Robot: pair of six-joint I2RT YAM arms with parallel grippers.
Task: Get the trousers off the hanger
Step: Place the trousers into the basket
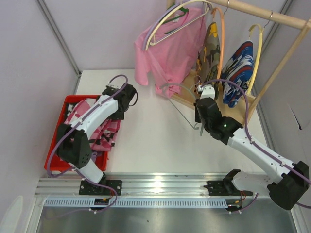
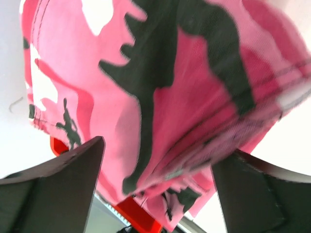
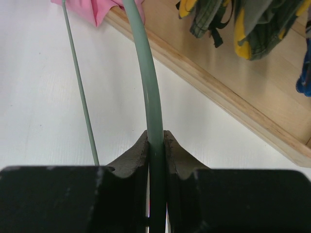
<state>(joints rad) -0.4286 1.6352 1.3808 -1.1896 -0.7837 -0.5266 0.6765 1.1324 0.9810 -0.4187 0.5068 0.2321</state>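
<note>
The pink-and-black camouflage trousers [image 1: 104,132] lie in the red bin [image 1: 57,141] at the left. My left gripper [image 1: 118,112] hovers over them, open. In the left wrist view the trousers [image 2: 160,87] fill the frame beyond the spread fingers [image 2: 73,184], and the gripper [image 2: 158,194] holds nothing. My right gripper [image 1: 200,125] is shut on a bare grey-green hanger [image 1: 182,109] above the table, its rod [image 3: 150,97] clamped between the pads of the gripper [image 3: 156,138]. Yellow-olive camouflage trousers [image 1: 210,53] and blue, white and red trousers [image 1: 240,68] hang on the rack.
A plain pink T-shirt [image 1: 170,48] hangs on a hanger from the wooden rail [image 1: 272,17] at the back. The rack's wooden base [image 3: 218,87] lies just beyond my right gripper. The white table [image 1: 155,141] lies between the two arms.
</note>
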